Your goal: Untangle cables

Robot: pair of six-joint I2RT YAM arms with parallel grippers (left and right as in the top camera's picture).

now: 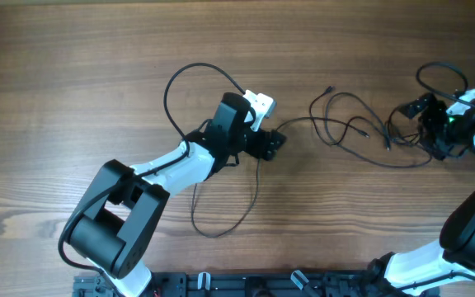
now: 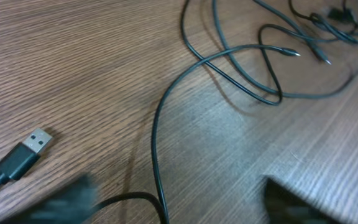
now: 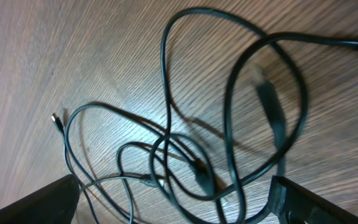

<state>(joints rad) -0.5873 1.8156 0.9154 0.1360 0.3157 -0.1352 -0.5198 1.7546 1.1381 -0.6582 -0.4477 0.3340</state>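
Note:
Thin black cables (image 1: pixel 346 125) lie loosely looped on the wooden table between the two arms. One long cable (image 1: pixel 246 206) runs from the loops past my left gripper (image 1: pixel 269 142) and curves down toward the front. In the left wrist view that cable (image 2: pixel 156 134) passes between the spread fingers of the left gripper (image 2: pixel 179 202), which is open. A USB plug (image 2: pixel 27 151) lies at the left. In the right wrist view my right gripper (image 3: pixel 179 202) is open just above the overlapping loops (image 3: pixel 229 112), with a tiny plug (image 3: pixel 57 120) at the left. The right gripper (image 1: pixel 412 128) sits at the right end of the loops.
A thicker black lead (image 1: pixel 190 78) arcs from the left arm's white camera (image 1: pixel 261 103). Another lead (image 1: pixel 439 76) loops above the right arm. The arm bases and a rail (image 1: pixel 246 285) stand along the front edge.

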